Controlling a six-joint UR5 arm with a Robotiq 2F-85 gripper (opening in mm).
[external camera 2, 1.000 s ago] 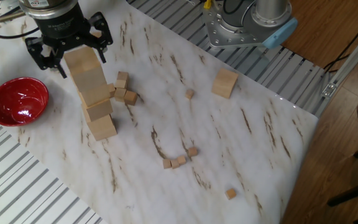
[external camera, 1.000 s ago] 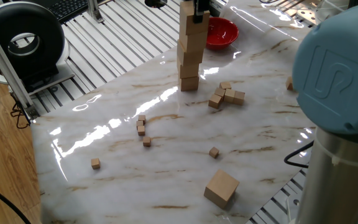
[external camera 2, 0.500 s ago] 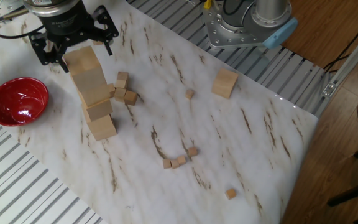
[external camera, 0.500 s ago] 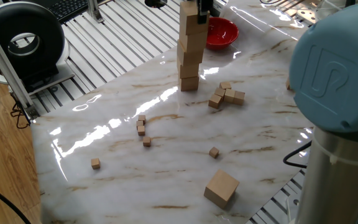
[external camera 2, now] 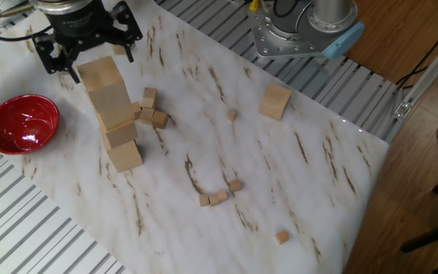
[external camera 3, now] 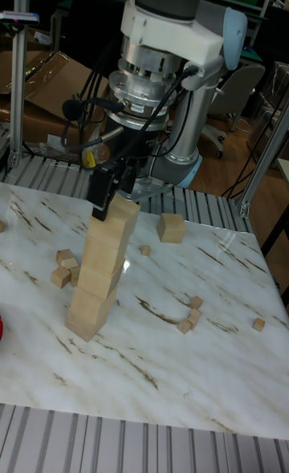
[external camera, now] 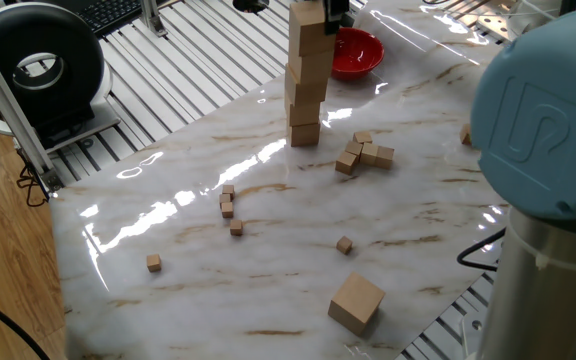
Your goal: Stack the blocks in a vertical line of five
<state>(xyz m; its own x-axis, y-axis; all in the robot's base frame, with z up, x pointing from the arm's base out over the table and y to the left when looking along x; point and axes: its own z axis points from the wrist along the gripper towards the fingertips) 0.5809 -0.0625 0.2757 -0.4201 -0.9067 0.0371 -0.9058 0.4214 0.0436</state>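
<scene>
My gripper has barely moved since a second ago: its fingers, spread apart and holding nothing, are still close by the top block. The stack of blocks stands five high, leaning a little, and has not moved. A sixth block lies alone near the table's edge by my base, well apart from the stack, with open marble between them. A red bowl sits just beside the stack, near the far edge, and a cluster of small cubes lies close on the stack's other side. More small cubes are scattered mid-table. In one fixed view my fingers are cut off by the frame's top edge, and my own arm hides the near corner.
</scene>
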